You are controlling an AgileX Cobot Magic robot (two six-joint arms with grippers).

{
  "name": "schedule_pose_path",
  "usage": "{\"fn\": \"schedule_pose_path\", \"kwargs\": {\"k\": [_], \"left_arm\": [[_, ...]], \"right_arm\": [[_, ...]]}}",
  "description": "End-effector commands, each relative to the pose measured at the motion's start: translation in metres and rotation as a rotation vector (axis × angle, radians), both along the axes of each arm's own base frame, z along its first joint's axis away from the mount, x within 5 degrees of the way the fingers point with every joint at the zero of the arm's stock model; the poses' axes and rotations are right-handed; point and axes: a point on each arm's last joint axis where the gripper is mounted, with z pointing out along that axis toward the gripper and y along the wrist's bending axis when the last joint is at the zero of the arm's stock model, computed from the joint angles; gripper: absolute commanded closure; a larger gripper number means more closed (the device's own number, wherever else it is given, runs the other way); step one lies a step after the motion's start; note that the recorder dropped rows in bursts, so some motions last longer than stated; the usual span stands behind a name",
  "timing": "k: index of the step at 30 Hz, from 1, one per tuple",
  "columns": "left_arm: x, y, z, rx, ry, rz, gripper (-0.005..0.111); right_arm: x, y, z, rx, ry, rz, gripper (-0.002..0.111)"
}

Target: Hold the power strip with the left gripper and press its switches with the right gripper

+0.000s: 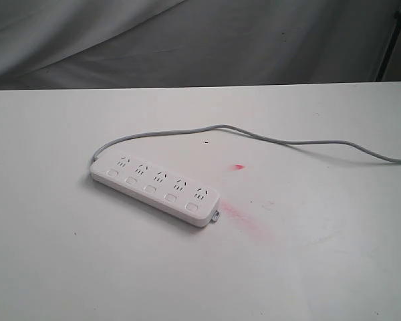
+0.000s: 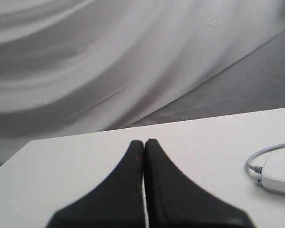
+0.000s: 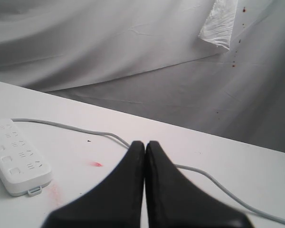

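Note:
The long white power strip (image 1: pixel 155 186) lies flat on the white table (image 1: pixel 87 267), slanting from back left to front right. Its switches (image 1: pixel 150 189) form a row of small white buttons along the near side, one below each socket group. A light grey cord (image 1: pixel 267 138) leaves its left end and curves off to the right edge. Neither gripper shows in the exterior view. My left gripper (image 2: pixel 144 141) is shut and empty, with the strip's cord end (image 2: pixel 279 175) off to one side. My right gripper (image 3: pixel 145 143) is shut and empty, held high short of the cord (image 3: pixel 213 181), the strip (image 3: pixel 16 156) well apart.
Red smears (image 1: pixel 239 166) mark the table right of the strip, with a paler pink patch (image 1: pixel 244 217) nearer the front. A small dark speck (image 1: pixel 208 141) sits by the cord. Grey draped cloth (image 1: pixel 187 40) hangs behind the table's far edge.

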Motion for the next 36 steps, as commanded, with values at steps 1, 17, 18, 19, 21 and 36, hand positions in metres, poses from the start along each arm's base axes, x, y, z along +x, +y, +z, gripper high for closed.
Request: {"fn": "schedule_pose_path", "kwargs": {"k": [1,17,18,19,21,36], "left_arm": [[-0.0005,-0.0004,-0.0056,-0.012,0.046,-0.006,0.107],[-0.0014,-0.0004,-0.0141,-0.018,0.141,-0.005,0.107],[-0.0014,-0.0004,-0.0141,-0.018,0.141,-0.005,0.107],[-0.0014,-0.0004,-0.0141,-0.018,0.141,-0.005,0.107],[-0.0014,-0.0004,-0.0141,-0.018,0.141,-0.005,0.107],[-0.0014,-0.0004,-0.0141,-0.018,0.141,-0.005,0.107]], "right_arm": [[-0.0002,-0.0006,-0.0002,0.003,-0.010,-0.009,0.108],[-0.0002,-0.0006,-0.0002,0.003,-0.010,-0.009,0.108],[-0.0002,-0.0006,-0.0002,0.003,-0.010,-0.009,0.108],[-0.0002,-0.0006,-0.0002,0.003,-0.010,-0.009,0.108],[-0.0002,-0.0006,-0.0002,0.003,-0.010,-0.009,0.108],[-0.0002,-0.0006,-0.0002,0.003,-0.010,-0.009,0.108]]}}
